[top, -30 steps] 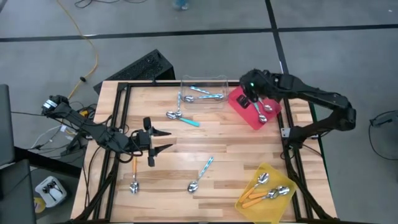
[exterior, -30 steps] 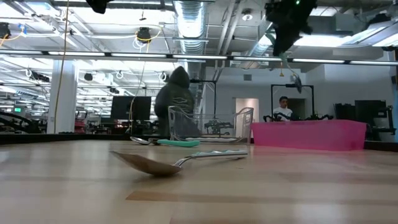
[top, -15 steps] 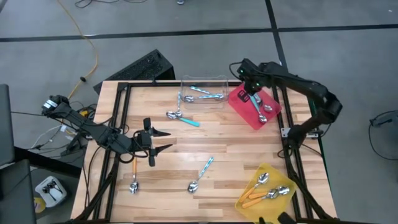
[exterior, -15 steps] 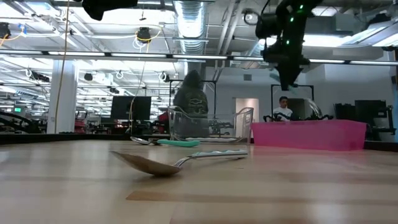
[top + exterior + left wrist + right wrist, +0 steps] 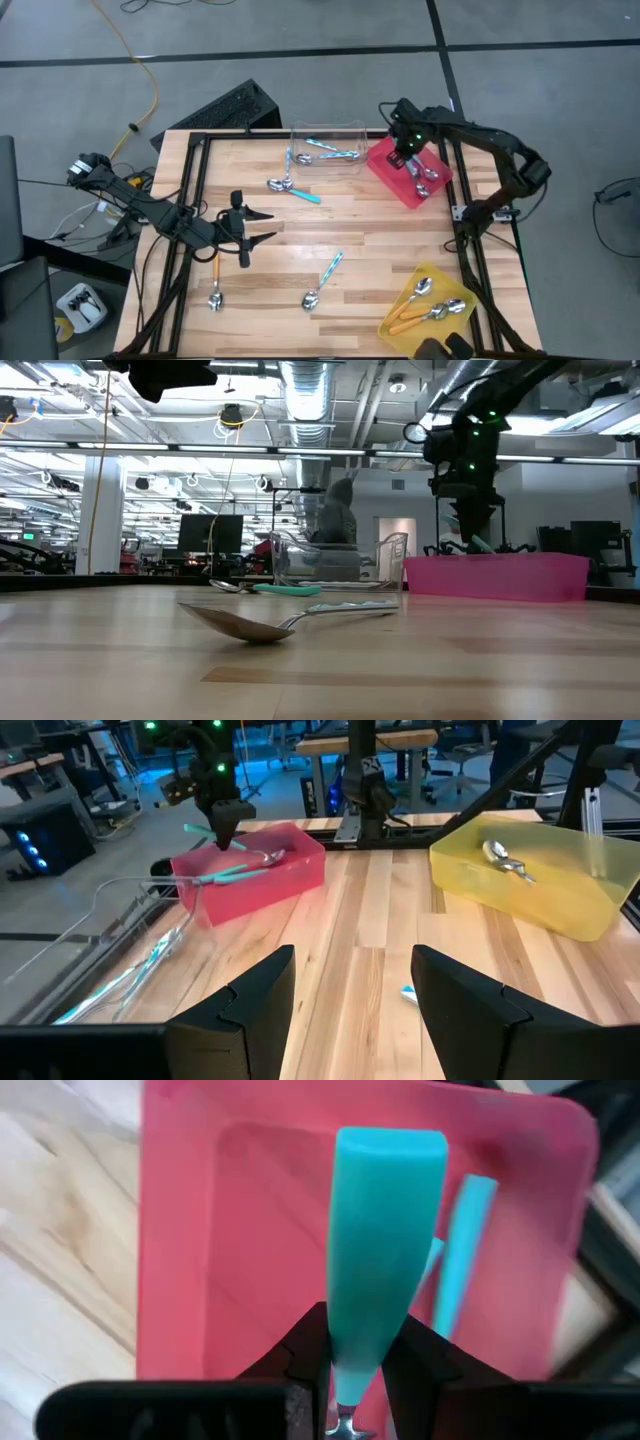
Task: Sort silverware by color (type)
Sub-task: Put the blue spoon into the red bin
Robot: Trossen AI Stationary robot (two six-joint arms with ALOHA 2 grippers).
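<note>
- A teal spoon (image 5: 385, 1250) is being pinched by its handle between the fingers of the right gripper (image 5: 404, 152), above the red tray (image 5: 388, 178) at the table's far right.
- At least one more teal spoon (image 5: 420, 178) is being held in that tray; the exact count is hard to tell.
- The left gripper (image 5: 252, 226) is being held over the table's left side, fingers spread, nothing between them.
- Other spoons are being kept in the clear tray (image 5: 326, 132) and the yellow tray (image 5: 395, 322), and several are lying loose on the wooden table (image 5: 290, 250).

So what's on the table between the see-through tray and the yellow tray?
In the high view, one light-blue-handled metal spoon lies on bare wood between the clear plastic tray and the yellow plastic tray.
</note>
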